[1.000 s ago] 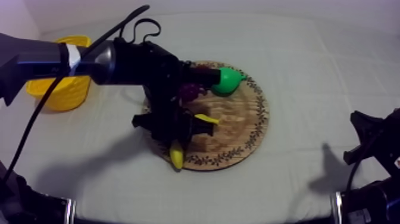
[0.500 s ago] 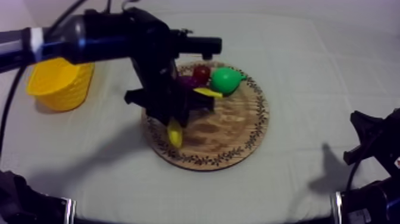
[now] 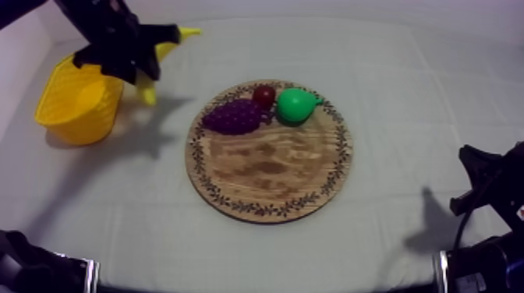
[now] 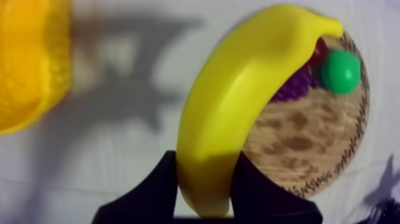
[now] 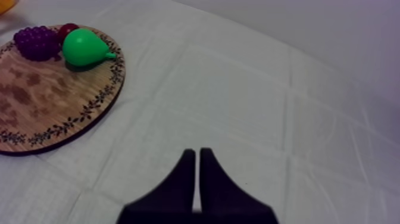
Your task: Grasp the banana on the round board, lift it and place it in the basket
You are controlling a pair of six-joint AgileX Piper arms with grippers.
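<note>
My left gripper (image 3: 143,64) hangs in the air at the far left, just right of the yellow basket (image 3: 76,105), and is shut on the banana (image 3: 146,92). In the left wrist view the banana (image 4: 238,119) stands up between the black fingers (image 4: 152,190), with the basket (image 4: 27,65) to one side and the wooden board (image 4: 309,140) behind. My right gripper (image 3: 472,179) rests low at the right; its fingers (image 5: 189,173) lie together as a narrow wedge over the cloth.
On the board (image 3: 269,167), along its far rim, lie a bunch of grapes (image 3: 234,117), a small red fruit (image 3: 263,96) and a green pear (image 3: 296,105). The right wrist view shows the same pear (image 5: 83,47) and grapes (image 5: 37,43).
My left arm has lifted the banana off the board and carried it up and to the left, to beside the basket. The grapes, partly hidden before, now show in full. The right arm has not moved.
</note>
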